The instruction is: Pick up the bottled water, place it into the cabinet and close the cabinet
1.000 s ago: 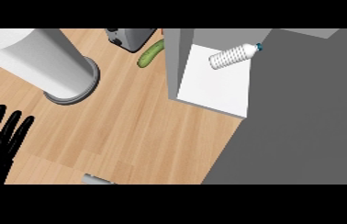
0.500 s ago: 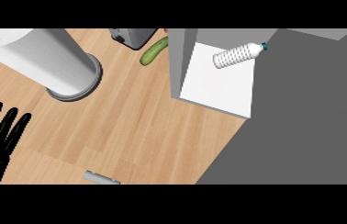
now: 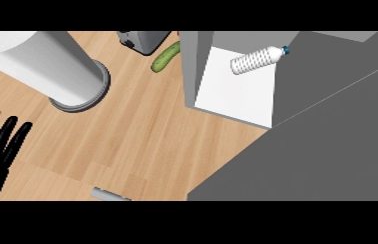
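The bottle (image 3: pixel 258 60) now lies in the cabinet (image 3: pixel 244 90), far right of the open, empty left hand (image 3: pixel 10 140), which slides off-view; door unshut.

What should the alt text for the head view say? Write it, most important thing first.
A bottled water lies on its side inside an open grey cabinet standing on a wooden counter. The left robot hand rests open at the left edge, with a green cucumber and a large white cylinder beyond.
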### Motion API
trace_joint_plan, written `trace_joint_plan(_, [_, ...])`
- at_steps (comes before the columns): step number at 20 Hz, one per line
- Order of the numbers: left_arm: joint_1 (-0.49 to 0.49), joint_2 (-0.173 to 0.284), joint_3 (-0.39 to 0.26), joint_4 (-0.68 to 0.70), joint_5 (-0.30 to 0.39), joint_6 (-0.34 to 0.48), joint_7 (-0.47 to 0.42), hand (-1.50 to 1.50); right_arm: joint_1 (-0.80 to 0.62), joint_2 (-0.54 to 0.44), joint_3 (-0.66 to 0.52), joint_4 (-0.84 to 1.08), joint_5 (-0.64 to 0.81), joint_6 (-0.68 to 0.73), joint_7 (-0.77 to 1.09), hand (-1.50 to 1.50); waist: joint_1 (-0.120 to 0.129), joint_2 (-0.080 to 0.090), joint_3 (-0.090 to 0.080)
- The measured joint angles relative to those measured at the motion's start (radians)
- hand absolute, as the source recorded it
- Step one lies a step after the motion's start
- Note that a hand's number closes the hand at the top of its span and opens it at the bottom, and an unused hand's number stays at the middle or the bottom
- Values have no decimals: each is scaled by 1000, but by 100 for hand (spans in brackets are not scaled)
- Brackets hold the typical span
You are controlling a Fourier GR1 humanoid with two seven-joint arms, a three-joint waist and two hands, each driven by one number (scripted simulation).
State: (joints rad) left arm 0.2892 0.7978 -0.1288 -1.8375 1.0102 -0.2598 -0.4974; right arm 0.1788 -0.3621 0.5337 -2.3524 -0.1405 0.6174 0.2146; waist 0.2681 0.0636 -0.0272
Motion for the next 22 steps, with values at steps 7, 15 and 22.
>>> trace_joint_plan(7, [0, 1, 5, 18, 8, -12, 4, -150, -176, 95, -15, 152, -2, -58, 131, 150, -6, -7, 6])
trace_joint_plan(15, [3, -5, 9, 37, 17, -24, 2, -150, -399, 232, -78, 354, -20, -125, 237, 150, -20, -16, 12])
trace_joint_plan(22, [10, -7, 28, 55, 27, -25, -2, -150, -653, 337, -200, 599, 57, -352, 295, 150, -44, -22, 19])
